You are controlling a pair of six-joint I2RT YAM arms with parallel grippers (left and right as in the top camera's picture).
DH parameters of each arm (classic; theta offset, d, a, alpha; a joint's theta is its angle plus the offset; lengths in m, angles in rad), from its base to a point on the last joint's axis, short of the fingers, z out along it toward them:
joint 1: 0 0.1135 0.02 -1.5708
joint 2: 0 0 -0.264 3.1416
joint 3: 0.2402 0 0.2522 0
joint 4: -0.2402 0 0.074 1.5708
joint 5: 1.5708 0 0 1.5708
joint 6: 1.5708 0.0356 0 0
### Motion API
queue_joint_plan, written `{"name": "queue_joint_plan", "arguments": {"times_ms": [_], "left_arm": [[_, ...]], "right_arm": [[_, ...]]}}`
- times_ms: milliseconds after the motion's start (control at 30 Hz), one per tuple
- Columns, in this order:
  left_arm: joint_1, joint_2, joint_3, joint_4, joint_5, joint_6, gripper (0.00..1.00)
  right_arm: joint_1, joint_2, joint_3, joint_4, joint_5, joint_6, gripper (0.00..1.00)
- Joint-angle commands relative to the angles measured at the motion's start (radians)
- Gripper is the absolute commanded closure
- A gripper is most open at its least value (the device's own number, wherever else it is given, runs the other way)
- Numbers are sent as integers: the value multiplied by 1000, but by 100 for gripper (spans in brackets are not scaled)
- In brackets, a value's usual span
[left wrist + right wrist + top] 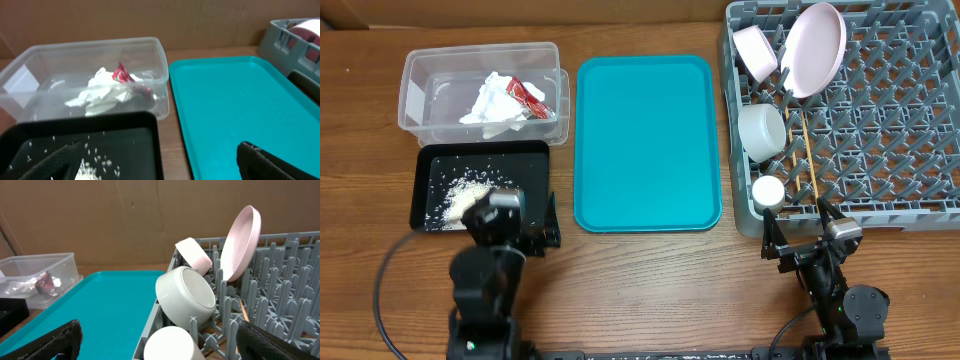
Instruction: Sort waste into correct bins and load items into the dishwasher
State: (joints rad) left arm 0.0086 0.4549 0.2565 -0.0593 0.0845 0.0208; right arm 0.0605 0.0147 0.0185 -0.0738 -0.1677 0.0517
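Observation:
The clear tub [420,75] holds a crumpled white napkin [492,102] and a red wrapper [527,93]. In front of it the black tray [530,160] carries loose rice [463,197]. The grey dish rack [880,130] at the right holds the pink plate [817,48] on edge, two bowls [755,50] [761,130], a white cup [768,191] and chopsticks [803,150]. My left gripper [510,222] stands open and holds nothing, high over the black tray's near right corner [125,135]. My right gripper [798,232] is open and holds nothing, just in front of the rack by the cup [170,345].
A large teal tray [645,140] lies bare between the bins and the rack. Brown cardboard walls off the far side of the wooden table. Both arm bases stand at the near table edge.

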Motion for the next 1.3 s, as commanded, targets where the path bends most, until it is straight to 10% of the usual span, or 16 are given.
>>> {"name": "queue_joint_plan", "arguments": {"times_ms": [0,367,1267], "left_arm": [[6,-127,-93,19,-16,-29,0],[6,-401,-252,-22,-41,-29,0],[6,-449,-252,-15,-41,-21,0]], "right_arm": [[4,-12,-10,5,10,5,0],[4,-12,-10,5,10,5,0],[4,-12,-10,5,10,5,0]]}}
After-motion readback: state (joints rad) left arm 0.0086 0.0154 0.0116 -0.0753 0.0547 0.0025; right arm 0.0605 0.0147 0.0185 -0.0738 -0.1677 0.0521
